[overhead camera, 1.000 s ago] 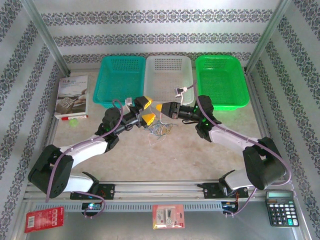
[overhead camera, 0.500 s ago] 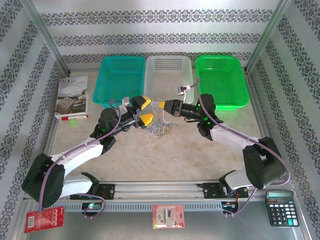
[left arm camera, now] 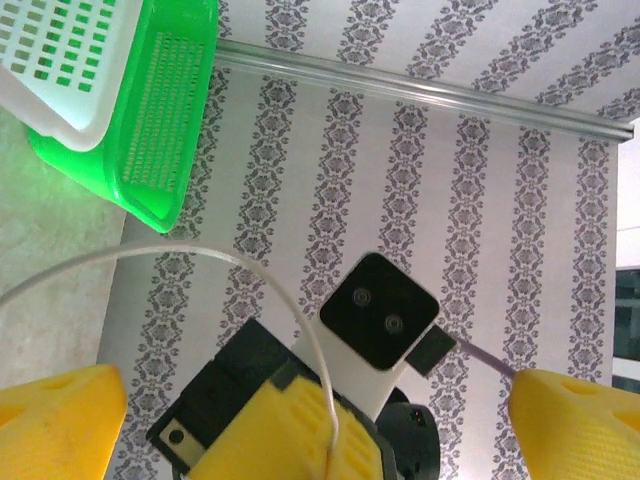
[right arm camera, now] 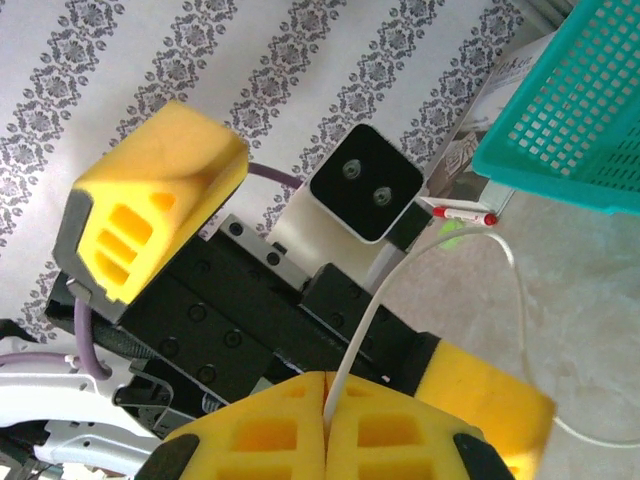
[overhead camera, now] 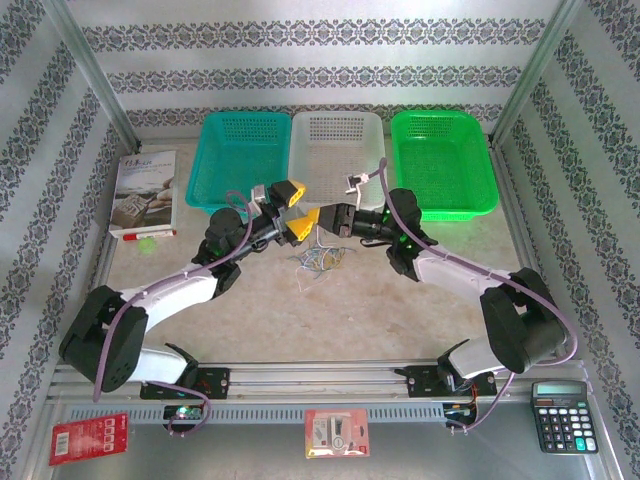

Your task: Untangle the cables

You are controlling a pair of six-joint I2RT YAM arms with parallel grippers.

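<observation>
Whitish cable is clenched between the closed yellow fingers of the right gripper; from there it rises in front of this gripper and bends in a loose arc to the side. The other cables lie in a small tangle on the table, just on the near side of both grippers and below them. The left gripper is released, its fingers wide apart, and the tip of the right gripper stands between them. Behind the grippers are the teal basket, the white basket and the green basket.
</observation>
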